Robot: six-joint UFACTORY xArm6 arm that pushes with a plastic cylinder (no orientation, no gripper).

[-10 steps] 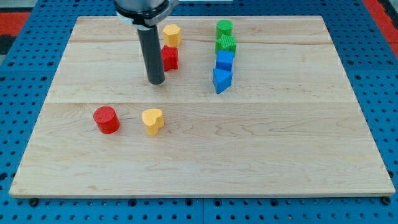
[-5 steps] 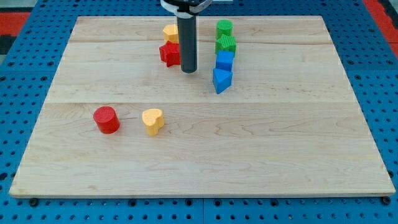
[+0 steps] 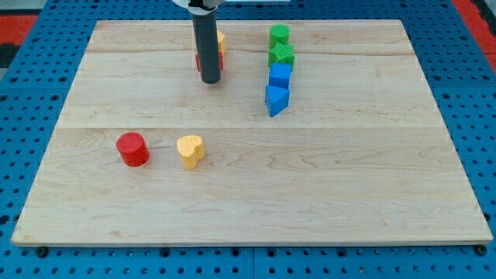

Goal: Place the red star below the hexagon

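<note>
Clawless, my tip (image 3: 210, 80) ends an upright dark rod, holding nothing, planted just below the red star (image 3: 220, 61). That star is mostly hidden behind the rod, directly under the yellow hexagon (image 3: 221, 39) near the board's (image 3: 248, 194) top.

Red star and yellow hexagon behind my tip.
Red star (image 3: 220, 61), mostly hidden, sits just above my tip (image 3: 210, 80); yellow hexagon (image 3: 221, 40) directly beyond.

My tip (image 3: 210, 80) fronts the red star (image 3: 219, 61) (mostly hidden).
</note>
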